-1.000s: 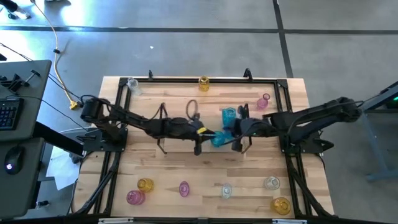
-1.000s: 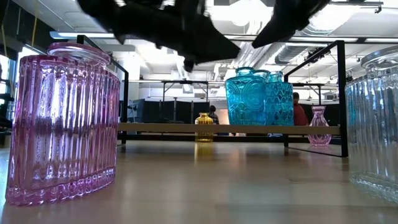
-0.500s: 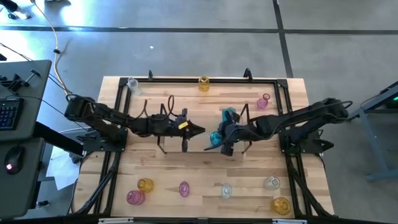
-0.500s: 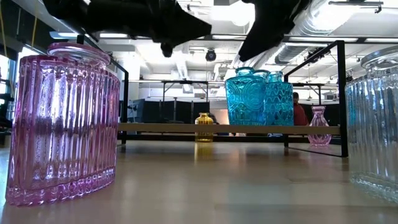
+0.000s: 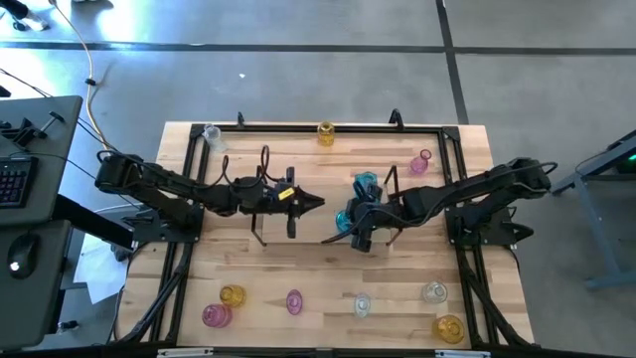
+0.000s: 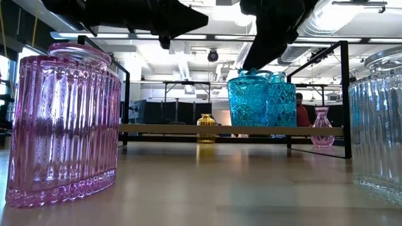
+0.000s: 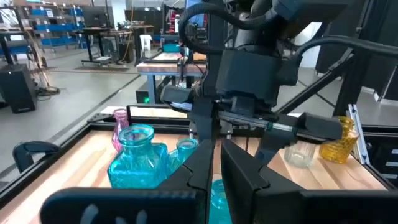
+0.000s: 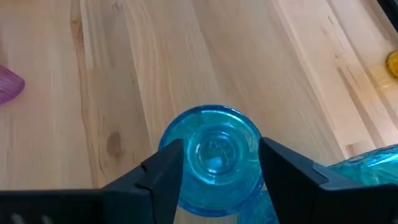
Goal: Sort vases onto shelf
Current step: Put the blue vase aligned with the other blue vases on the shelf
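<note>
A cyan vase [image 5: 344, 221] stands upright by its base on the shelf [image 6: 163, 129], near the middle of the table. My right gripper [image 5: 352, 225] hangs over it, open, one finger on each side of the vase's mouth [image 8: 214, 152]. Another cyan vase [image 5: 366, 183] stands just beyond it on the shelf. My left gripper [image 5: 316, 203] is shut with nothing in it. It points level at the cyan vases from the table's left, a short way off. My right gripper comes from above, pointing down, with its fingers [image 8: 166, 167] on either side of the cyan vase's rim [image 8: 180, 134]. I cannot tell whether they touch the glass. The vase stands upright on the shelf.
An amber vase [image 5: 326, 132], a clear vase [image 5: 212, 136] and a pink vase [image 5: 421, 162] stand along the far side. Several more vases line the near edge, among them a pink one [image 5: 216, 315] and an amber one [image 5: 449, 327]. Black frame rails [image 5: 181, 229] run along both short sides.
My left gripper has drawn back from the cyan vase toward the table's left edge. My right gripper has opened and come down a little over that vase. The vase has stayed upright in its place on the shelf.
</note>
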`<action>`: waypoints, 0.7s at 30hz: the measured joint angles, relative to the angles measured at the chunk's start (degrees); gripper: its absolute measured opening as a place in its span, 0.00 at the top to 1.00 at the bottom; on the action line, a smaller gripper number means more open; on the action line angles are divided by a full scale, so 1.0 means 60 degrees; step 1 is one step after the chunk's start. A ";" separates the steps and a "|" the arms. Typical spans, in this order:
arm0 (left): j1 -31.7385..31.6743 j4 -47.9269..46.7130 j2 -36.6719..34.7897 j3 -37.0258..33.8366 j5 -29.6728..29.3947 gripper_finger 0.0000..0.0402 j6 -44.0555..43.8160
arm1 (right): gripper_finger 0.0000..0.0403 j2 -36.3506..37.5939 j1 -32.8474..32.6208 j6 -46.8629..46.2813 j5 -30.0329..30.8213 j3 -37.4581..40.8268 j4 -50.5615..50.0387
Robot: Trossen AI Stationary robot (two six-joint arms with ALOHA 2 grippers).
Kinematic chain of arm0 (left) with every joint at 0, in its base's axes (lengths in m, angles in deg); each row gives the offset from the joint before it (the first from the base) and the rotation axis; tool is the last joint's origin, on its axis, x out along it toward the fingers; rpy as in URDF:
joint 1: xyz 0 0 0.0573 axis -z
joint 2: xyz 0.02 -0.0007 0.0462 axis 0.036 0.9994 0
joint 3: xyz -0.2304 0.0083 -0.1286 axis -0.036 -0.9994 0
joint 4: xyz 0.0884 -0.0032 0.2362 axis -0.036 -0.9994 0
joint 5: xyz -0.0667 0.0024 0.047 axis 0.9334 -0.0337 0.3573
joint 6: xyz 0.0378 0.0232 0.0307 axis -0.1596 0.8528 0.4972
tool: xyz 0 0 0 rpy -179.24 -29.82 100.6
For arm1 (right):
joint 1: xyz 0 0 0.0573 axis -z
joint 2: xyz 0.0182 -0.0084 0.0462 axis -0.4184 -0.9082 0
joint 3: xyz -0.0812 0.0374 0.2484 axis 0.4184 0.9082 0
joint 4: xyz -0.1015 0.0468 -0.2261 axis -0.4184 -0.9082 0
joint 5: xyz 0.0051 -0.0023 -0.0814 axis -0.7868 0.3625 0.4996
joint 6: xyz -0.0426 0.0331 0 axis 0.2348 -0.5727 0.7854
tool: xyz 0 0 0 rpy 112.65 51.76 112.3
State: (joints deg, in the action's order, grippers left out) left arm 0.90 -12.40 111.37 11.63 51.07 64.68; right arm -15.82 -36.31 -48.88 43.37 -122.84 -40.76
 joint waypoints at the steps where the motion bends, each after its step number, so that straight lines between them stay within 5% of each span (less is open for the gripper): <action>1: 0.0000 0.0007 0.0000 0.0000 0.0000 0.95 0.0033 | 0.52 0.0000 0.0000 -0.0001 0.0000 0.0000 -0.0027; 13: 0.0000 0.0061 0.0000 0.0000 -0.0051 0.95 0.0155 | 0.71 0.0018 0.0004 0.0032 -0.0364 0.0007 -0.0154; 21: 0.0000 0.0058 0.0004 0.0000 -0.0058 0.95 0.0155 | 0.72 0.0046 0.0000 -0.0044 -0.0401 -0.0004 -0.0435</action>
State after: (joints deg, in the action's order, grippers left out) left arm 0.90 -12.06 111.39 11.63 50.72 65.61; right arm -15.54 -36.31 -49.15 40.97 -122.86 -43.37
